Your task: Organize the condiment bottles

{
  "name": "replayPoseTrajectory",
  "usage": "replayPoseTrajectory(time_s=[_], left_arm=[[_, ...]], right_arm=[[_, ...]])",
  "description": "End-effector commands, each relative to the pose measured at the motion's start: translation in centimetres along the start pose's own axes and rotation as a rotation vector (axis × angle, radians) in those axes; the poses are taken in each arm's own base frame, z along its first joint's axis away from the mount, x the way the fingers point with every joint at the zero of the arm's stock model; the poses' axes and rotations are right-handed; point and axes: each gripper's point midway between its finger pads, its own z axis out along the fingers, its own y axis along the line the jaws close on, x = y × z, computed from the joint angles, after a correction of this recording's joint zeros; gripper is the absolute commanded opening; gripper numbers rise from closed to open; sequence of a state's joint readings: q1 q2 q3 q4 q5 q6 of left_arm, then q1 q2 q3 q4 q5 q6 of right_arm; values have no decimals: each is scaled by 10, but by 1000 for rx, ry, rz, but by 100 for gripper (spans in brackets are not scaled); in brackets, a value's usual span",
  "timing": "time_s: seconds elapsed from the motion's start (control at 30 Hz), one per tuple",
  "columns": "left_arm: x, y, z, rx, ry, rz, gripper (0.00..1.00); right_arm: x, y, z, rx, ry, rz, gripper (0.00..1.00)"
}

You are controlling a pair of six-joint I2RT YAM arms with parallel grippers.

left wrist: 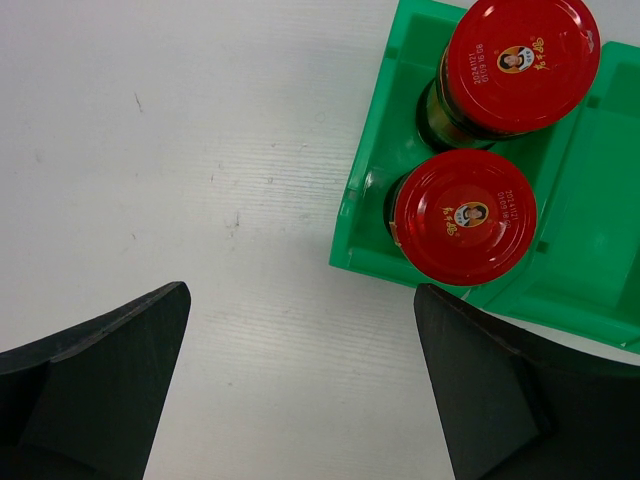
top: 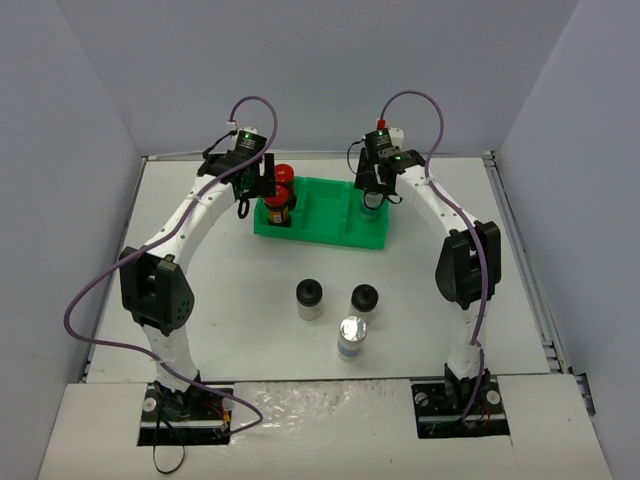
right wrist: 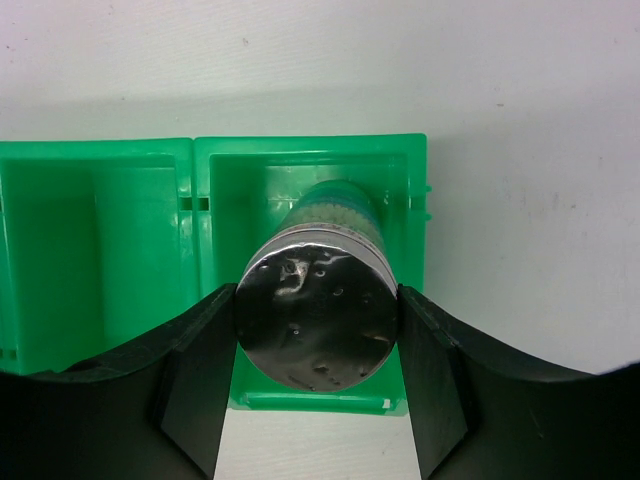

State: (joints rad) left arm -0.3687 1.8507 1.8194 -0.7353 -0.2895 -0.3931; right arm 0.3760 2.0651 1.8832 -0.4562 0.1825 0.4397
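Your right gripper [right wrist: 316,370] pinches the silver-capped clear cylindrical jar [right wrist: 315,320], one finger on each side of the cap. The jar is over the end compartment of the green plastic tray [right wrist: 140,250]; possibly not seated, its base is hidden. Your left gripper [left wrist: 300,340] has its fingers spread with nothing between them; the two red-capped dark brown jars [left wrist: 465,215] [left wrist: 520,60] stand in the tray just ahead of the fingertips. The two black-capped pale jars [top: 310,297] [top: 365,298] and the second silver-capped jar [top: 351,338] stand on the white table [top: 200,300], well apart from both sets of fingers
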Motion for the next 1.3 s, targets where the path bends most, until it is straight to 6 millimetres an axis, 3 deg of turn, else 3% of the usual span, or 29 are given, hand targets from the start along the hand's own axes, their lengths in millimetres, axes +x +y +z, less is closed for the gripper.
replayPoseTrajectory(time_s=[0.0,0.13,0.37,0.63,0.83,0.9,1.0,1.1,1.17,1.27], left_arm=[[-38,10,-33,8,-119,-39,93],[-38,10,-32,8,-117,-38,93],[-37,10,-30,5,-116,-38,93],[-36,9,-28,8,-111,-38,93],[-35,9,-27,8,-108,-37,93],[-34,8,-27,9,-107,-36,93],[-33,9,-27,7,-106,-37,93],[-34,10,-27,3,-108,-35,93],[-34,11,-28,-1,-111,-33,93],[-34,11,-28,-1,-111,-31,93]], right_arm=[[-33,14,-12,-64,-95,19,0],[-32,16,-8,-70,-89,11,6],[-28,13,-7,-59,-82,11,41],[-27,11,-14,-44,-83,10,72],[-27,11,-20,-28,-93,-1,87],[-27,12,-26,-24,-102,-6,87],[-30,11,-43,-21,-118,-7,88],[-22,10,-74,-19,-125,-28,88],[-17,10,-111,-38,-151,-31,88],[20,-9,-153,-49,-115,-50,87]])
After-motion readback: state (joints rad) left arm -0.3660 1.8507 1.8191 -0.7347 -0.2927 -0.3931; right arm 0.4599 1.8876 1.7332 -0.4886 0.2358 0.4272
